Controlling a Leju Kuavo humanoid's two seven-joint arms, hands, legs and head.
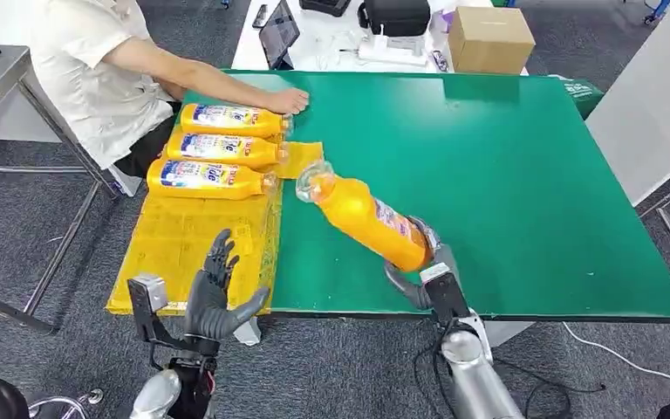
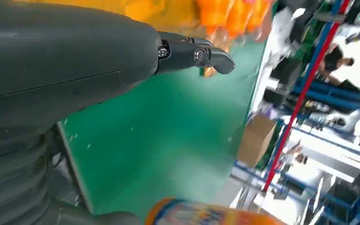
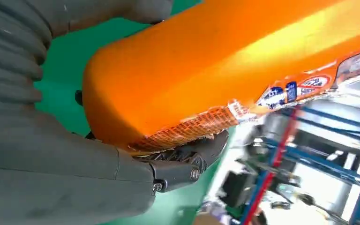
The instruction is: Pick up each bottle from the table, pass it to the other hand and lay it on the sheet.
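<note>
In the head view, 3 bottles (image 1: 223, 147) already lie on the yellow sheet (image 1: 179, 249), while the right hand (image 1: 423, 266) grips a 4th bottle (image 1: 366, 216) tilted above the green table (image 1: 506, 175). The left hand (image 1: 214, 292) waits spread and empty over the sheet's near edge. The left wrist view shows its fingers (image 2: 192, 54) extended, and the right wrist view shows the bottle's base clasped, so handover and laying remain.

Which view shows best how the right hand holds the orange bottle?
The right wrist view: the right hand wraps the base of the orange bottle, with fingers pressed under the label. The head view shows the whole bottle tilted, the hand mostly behind it. The left wrist view catches a blurred edge of it.
</note>
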